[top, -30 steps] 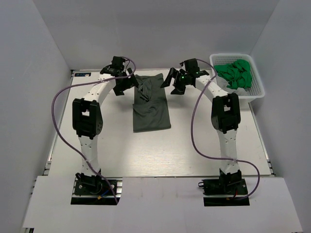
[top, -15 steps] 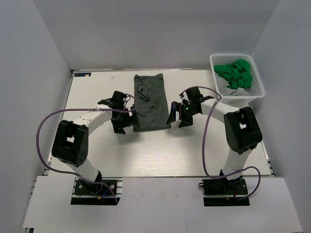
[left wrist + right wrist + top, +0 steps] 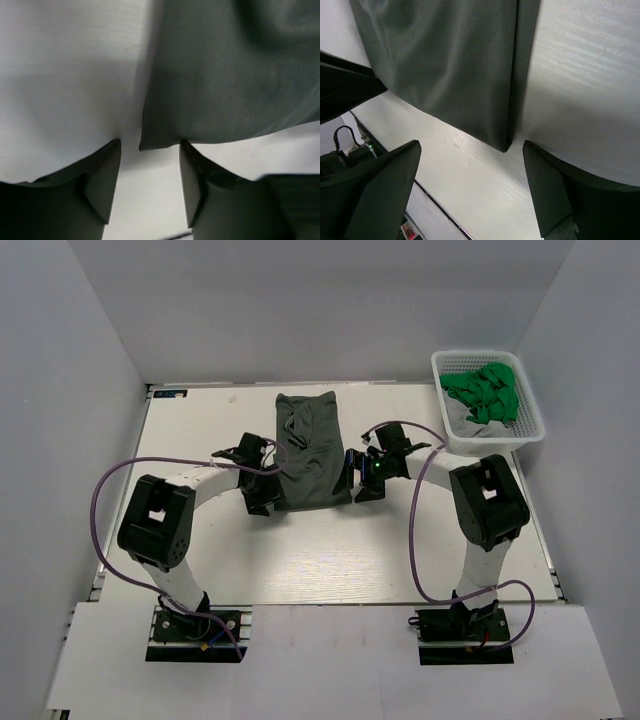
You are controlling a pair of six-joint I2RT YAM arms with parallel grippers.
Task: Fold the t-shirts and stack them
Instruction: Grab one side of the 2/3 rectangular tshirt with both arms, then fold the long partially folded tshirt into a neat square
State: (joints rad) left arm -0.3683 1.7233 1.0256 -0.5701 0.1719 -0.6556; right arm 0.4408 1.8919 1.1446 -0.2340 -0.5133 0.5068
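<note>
A dark charcoal grey t-shirt (image 3: 311,450) lies folded into a long strip on the table's middle. My left gripper (image 3: 268,502) is open at the strip's near left corner; in the left wrist view that corner (image 3: 150,142) sits just ahead of the gap between the fingers (image 3: 102,185). My right gripper (image 3: 357,486) is open at the strip's near right corner, and that corner shows in the right wrist view (image 3: 502,145). Neither gripper holds cloth. Bright green t-shirts (image 3: 484,392) lie crumpled in a basket.
A white lattice basket (image 3: 530,425) stands at the back right corner of the table (image 3: 330,550). Purple cables loop off both arms. Grey walls close in the left, back and right sides.
Both arms have swung from the strip's far end down to its near end. Over the last half second both grippers closed in on the near corners of the grey t-shirt.
</note>
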